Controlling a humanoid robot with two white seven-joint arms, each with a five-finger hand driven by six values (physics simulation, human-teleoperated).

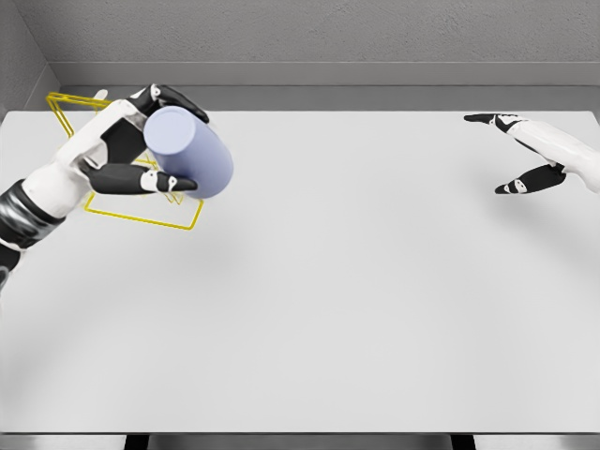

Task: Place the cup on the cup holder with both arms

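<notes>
Left hand (pixel 141 141) grasps the lavender cup (pixel 188 152), fingers wrapped around it; cup tilted, held just above the yellow wire cup holder (pixel 141 214) beneath the hand. Right hand (pixel 534 150) far off, fingers spread, holding nothing.

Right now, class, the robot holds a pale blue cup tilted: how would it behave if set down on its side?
The cup looks like a smooth plain cylinder, so it would probably roll. It keeps its shape in the left robot hand, suggesting stiffness. No handle shows, so it may slip.
</notes>
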